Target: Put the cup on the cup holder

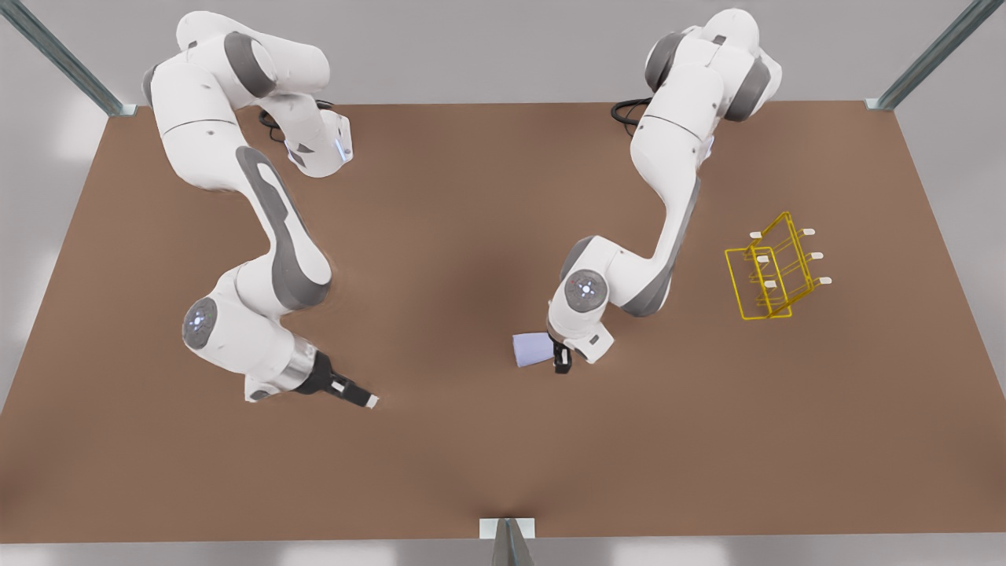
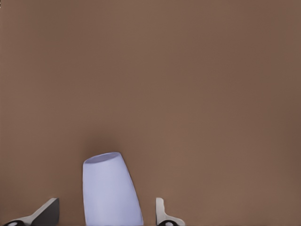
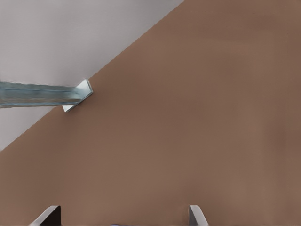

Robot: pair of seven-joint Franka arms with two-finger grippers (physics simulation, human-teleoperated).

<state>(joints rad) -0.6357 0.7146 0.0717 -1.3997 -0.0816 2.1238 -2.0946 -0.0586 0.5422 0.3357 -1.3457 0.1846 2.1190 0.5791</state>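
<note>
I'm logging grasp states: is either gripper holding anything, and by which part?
Nothing is held. The left gripper stands open around the cup, fingers clear of its sides. The right gripper is open, empty.

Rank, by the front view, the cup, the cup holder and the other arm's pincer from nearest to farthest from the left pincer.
1. The cup, between the left pincer's open fingers.
2. The right pincer, waiting toward the front view's left.
3. The cup holder, toward the front view's right.
</note>
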